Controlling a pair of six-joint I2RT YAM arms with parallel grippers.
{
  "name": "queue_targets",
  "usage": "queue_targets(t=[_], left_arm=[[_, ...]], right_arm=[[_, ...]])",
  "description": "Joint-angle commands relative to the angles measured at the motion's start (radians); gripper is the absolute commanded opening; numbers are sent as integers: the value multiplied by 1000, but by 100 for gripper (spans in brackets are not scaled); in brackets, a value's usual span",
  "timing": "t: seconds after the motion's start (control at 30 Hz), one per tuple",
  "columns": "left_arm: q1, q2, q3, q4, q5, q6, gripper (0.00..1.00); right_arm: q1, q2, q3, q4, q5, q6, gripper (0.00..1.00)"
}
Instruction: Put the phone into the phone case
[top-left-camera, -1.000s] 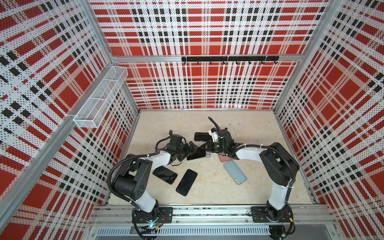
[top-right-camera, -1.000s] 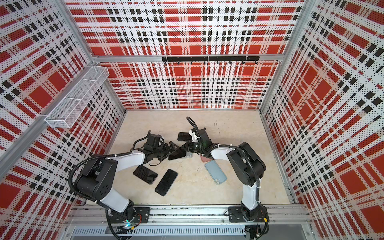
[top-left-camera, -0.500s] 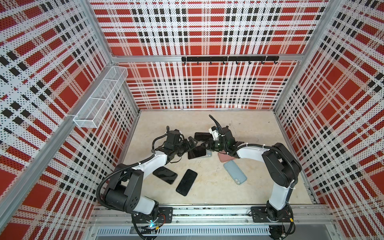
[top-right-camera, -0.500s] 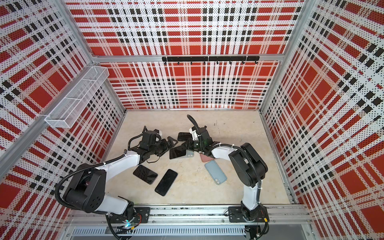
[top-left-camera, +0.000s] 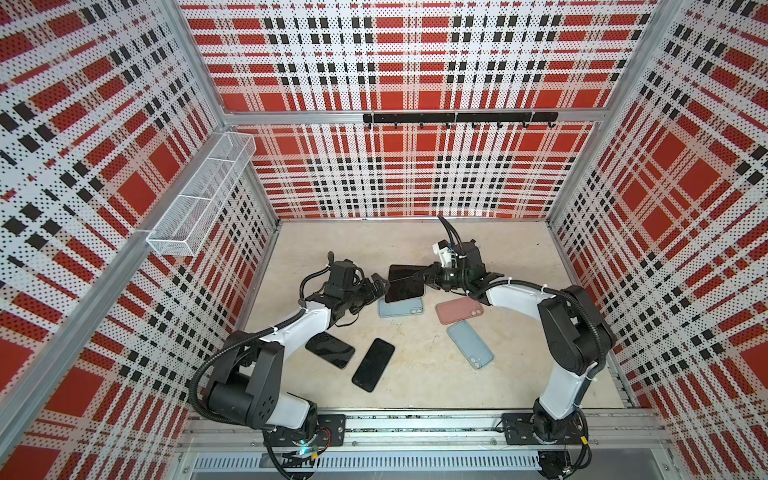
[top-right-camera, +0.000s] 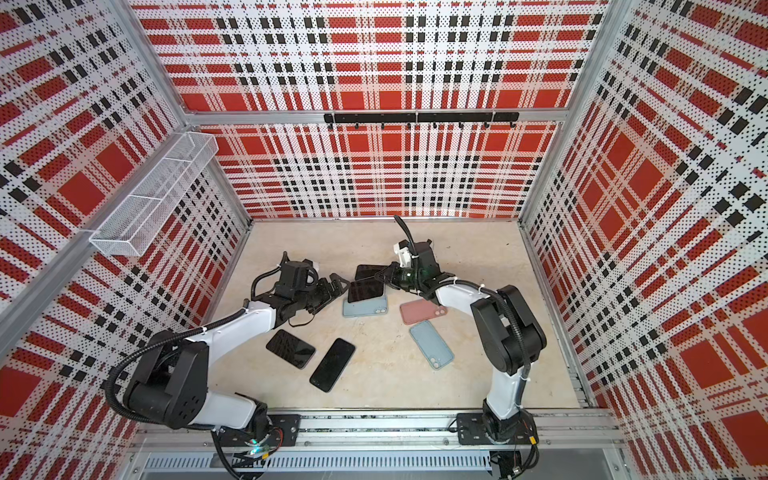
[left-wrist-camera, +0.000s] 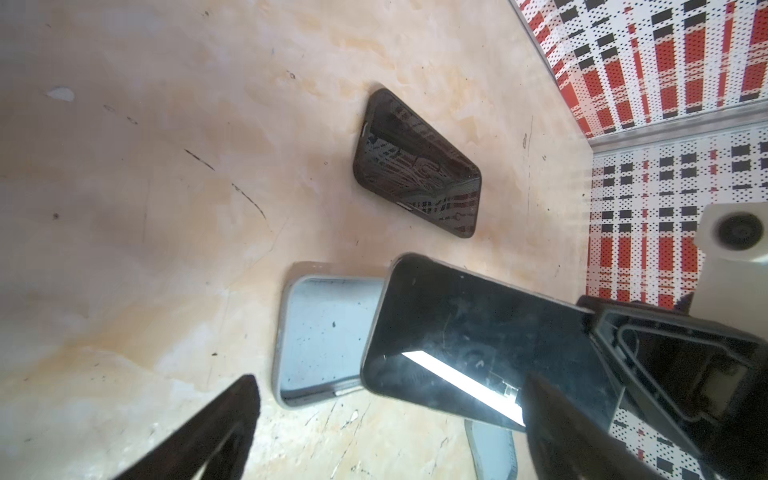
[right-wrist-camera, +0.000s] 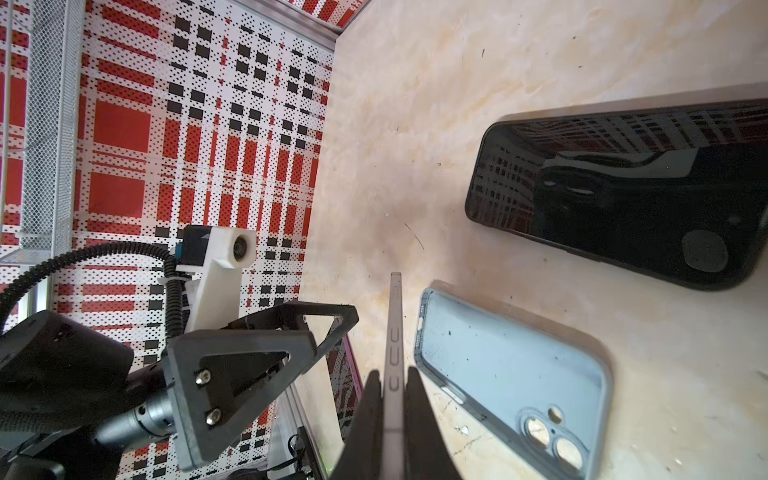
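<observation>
My right gripper (top-left-camera: 430, 276) (right-wrist-camera: 392, 382) is shut on the end of a black phone (top-left-camera: 405, 289) (right-wrist-camera: 394, 332). It holds the phone tilted above the far edge of a light-blue phone case (top-left-camera: 401, 308) (right-wrist-camera: 511, 365). That case lies open side up on the floor. The phone (left-wrist-camera: 478, 345) covers part of the case (left-wrist-camera: 324, 340) in the left wrist view. My left gripper (top-left-camera: 380, 284) (left-wrist-camera: 392, 386) stands open just left of the phone's free end, with nothing between its fingers. In both top views the phone (top-right-camera: 365, 289) sits between the two grippers.
A second black phone (top-left-camera: 405, 272) (right-wrist-camera: 623, 195) lies flat just behind the held one. A pink case (top-left-camera: 459, 309) and another light-blue case (top-left-camera: 469, 344) lie to the right. Two dark phones (top-left-camera: 330, 350) (top-left-camera: 373, 364) lie nearer the front, left of centre.
The held phone has shifted slightly backward and the light-blue case beneath it now shows. My left arm has risen a little, its gripper still open beside the phone.
</observation>
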Motion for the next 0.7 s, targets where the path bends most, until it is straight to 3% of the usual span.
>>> queue_targets(t=[0.0,0.67], left_arm=[[8,38,20,0,-13,3,99],[-47,233,-10,188,24,-92,100]], right_arm=[[4,53,46,22,-48,-22,0],[12,187,23,24,-28,-12,0]])
